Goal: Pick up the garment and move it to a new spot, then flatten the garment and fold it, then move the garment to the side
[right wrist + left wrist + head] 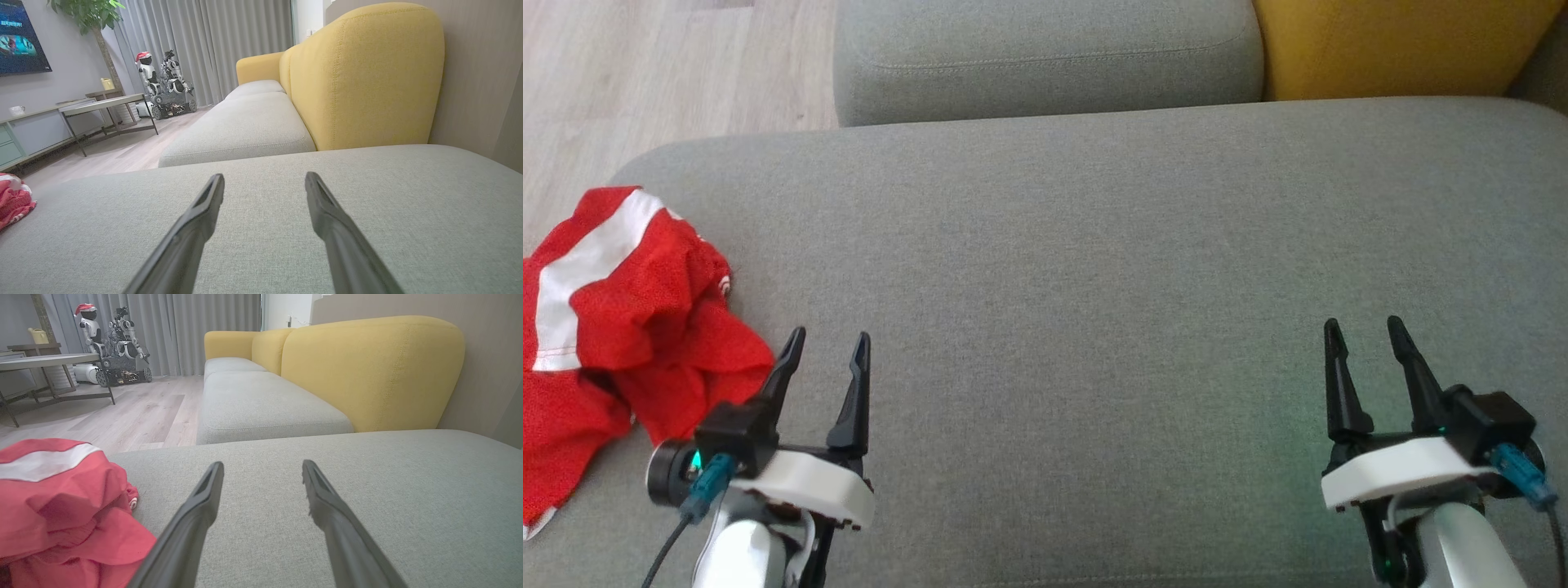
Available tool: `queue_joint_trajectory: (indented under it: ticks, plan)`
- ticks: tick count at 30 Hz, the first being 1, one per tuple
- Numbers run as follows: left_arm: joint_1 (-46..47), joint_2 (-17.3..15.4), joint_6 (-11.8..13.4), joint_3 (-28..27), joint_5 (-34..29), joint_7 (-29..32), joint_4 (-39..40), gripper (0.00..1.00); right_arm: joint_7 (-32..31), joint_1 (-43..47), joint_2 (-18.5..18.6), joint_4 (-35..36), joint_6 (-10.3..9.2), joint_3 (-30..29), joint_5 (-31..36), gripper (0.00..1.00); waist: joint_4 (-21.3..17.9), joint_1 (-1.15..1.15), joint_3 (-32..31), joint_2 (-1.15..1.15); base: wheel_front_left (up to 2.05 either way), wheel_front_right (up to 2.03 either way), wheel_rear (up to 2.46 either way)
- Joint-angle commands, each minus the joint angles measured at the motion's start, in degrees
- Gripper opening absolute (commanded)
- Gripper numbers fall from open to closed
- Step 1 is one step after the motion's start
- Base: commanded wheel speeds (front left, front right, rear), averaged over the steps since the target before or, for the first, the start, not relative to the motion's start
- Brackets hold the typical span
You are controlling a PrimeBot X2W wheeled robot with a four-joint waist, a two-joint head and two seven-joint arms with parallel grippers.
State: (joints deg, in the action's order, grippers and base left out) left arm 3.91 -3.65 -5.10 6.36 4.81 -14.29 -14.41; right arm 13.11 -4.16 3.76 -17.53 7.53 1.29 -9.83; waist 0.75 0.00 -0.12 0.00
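The garment (629, 327), red with a white stripe, lies crumpled at the left end of the cushion (1094, 245), close to its edge. Both claws are released and empty: the left gripper (832, 333) is just beside the garment, toward the cushion's middle, and the right gripper (1363, 322) is well apart from it, over the cushion's right part. Hazards, as judged from this state: an approach from the cushion's middle may push the pile over the left edge onto the floor (645, 65). A shallow pinch may catch one loose layer only, so the garment unrolls and trails. A steep descent may drive the fingertips into the cushion's cover. A one-arm lift may leave the cloth twisted, which hinders flattening.
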Motion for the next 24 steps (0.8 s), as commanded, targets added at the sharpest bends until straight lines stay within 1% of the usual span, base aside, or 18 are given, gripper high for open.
queue_joint_trajectory:
  ticks: [1, 17, 20, 24]
  plan:
    - [3.04, -0.43, -0.09, -2.55, 0.18, -0.71, 1.72, 1.0, 0.09, -2.21, -0.24, 1.5, -0.04, 1.11, -0.39, 1.0, 0.02, 0.0, 0.0, 0.0, 0.0, 0.0, 0.0]
    - [2.96, 0.08, -0.26, -3.39, -0.07, -0.71, 1.48, 1.0, -0.45, -2.08, -0.27, 1.88, -0.04, 0.95, -0.02, 1.0, 0.25, 0.0, 0.11, 0.0, 0.0, 0.0, 0.0]
    - [3.04, 0.17, -0.14, -3.61, -0.12, -0.71, 1.6, 1.0, -0.85, -2.11, -0.31, 2.32, -0.04, 0.91, 0.09, 1.0, 0.81, 0.0, 0.12, 0.0, 0.0, 0.0, 0.0]
    - [3.27, 0.25, 0.21, -4.24, -0.12, -0.71, 1.86, 1.0, -1.51, -2.0, -0.27, 3.51, -0.04, 1.03, 0.13, 1.0, 2.58, 0.0, 0.24, 0.0, 0.0, 0.0, 0.0]
